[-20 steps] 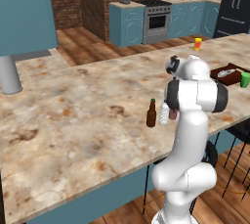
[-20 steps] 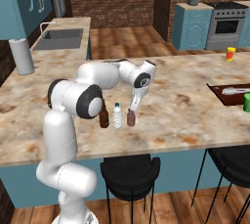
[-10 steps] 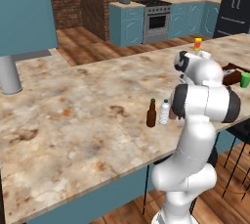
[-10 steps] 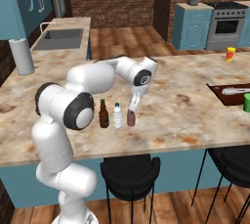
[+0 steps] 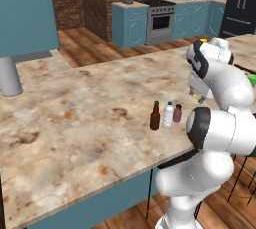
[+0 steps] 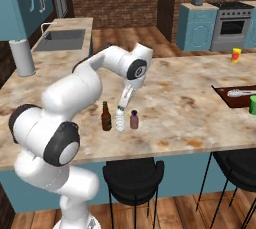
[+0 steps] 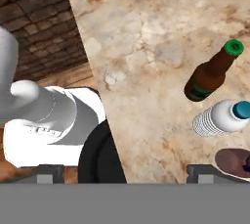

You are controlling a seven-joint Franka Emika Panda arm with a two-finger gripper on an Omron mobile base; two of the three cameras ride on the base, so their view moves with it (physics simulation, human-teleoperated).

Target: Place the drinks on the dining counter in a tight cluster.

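Observation:
Three drinks stand close together in a row on the dining counter (image 5: pixel 90 103) near its front edge: a brown glass bottle (image 5: pixel 155 116) with a green cap, a clear water bottle (image 5: pixel 168 115) and a short maroon bottle (image 5: pixel 177 113). My gripper (image 5: pixel 196 94) hangs open just above and behind them, holding nothing. In the right base view the gripper (image 6: pixel 124 102) is over the water bottle (image 6: pixel 120 119), between the brown bottle (image 6: pixel 106 117) and the maroon bottle (image 6: pixel 134 120). The hand view looks down on the brown bottle (image 7: pixel 211 74), the water bottle (image 7: pixel 219 118) and the maroon bottle (image 7: pixel 234 162) at its right, with the fingertips (image 7: pixel 199 173) wide apart.
A grey cylinder (image 5: pixel 10 75) stands at the counter's far left. On the right end are a dark tray (image 6: pixel 235 95), a green cup (image 6: pixel 253 104) and a yellow container (image 6: pixel 236 54). Black stools (image 6: pixel 134 175) sit under the front edge. A sink (image 6: pixel 60 39) lies at the back left.
My hand has risen and drawn back from the maroon bottle, its jaws staying wide. The arm's elbow has swung. The three drinks have not moved.

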